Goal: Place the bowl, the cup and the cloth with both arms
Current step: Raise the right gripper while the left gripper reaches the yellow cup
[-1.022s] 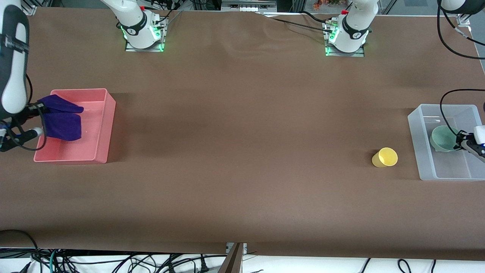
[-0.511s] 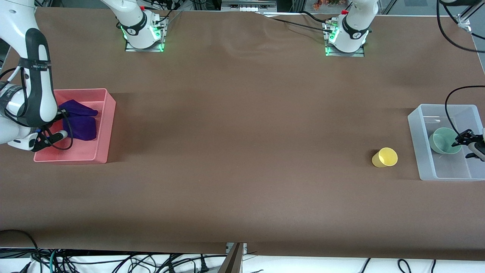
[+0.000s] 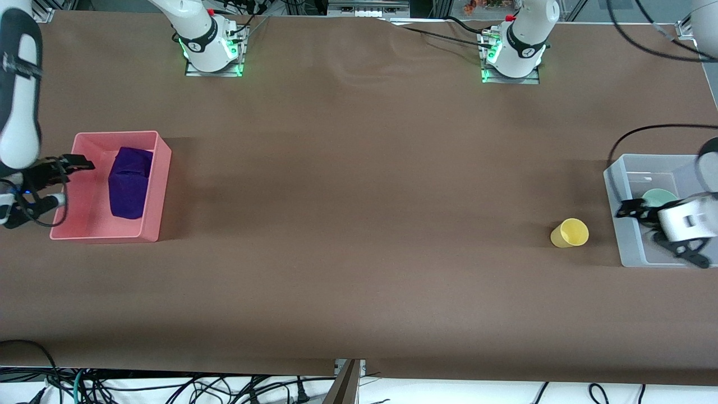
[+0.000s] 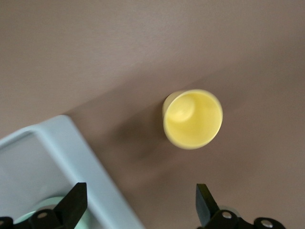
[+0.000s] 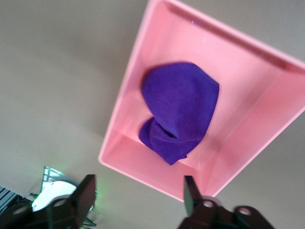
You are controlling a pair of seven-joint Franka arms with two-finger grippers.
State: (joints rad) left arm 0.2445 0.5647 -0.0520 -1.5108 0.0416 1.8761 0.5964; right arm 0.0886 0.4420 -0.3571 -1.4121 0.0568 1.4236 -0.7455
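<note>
Cup [image 3: 570, 233] stands upright on the table [image 3: 359, 224], just beside the clear bin [image 3: 627, 247] holding the bowl [image 3: 656, 196]; left tool [image 3: 653, 227], spread, hovers nearest. Cloth [image 3: 130, 182] lies in the pink bin [image 3: 146, 224]; right tool [image 3: 53, 182] spread, empty.

**Where things are lying**

We are seeing the cloth [image 3: 130, 182] lying in a bin [image 3: 147, 139] at the right arm's end of the table [image 3: 359, 196]. The bowl [image 3: 657, 196] is sitting in a second bin [image 3: 612, 178] at the left arm's end, and the cup [image 3: 570, 233] is standing on the table just beside that second bin.
</note>
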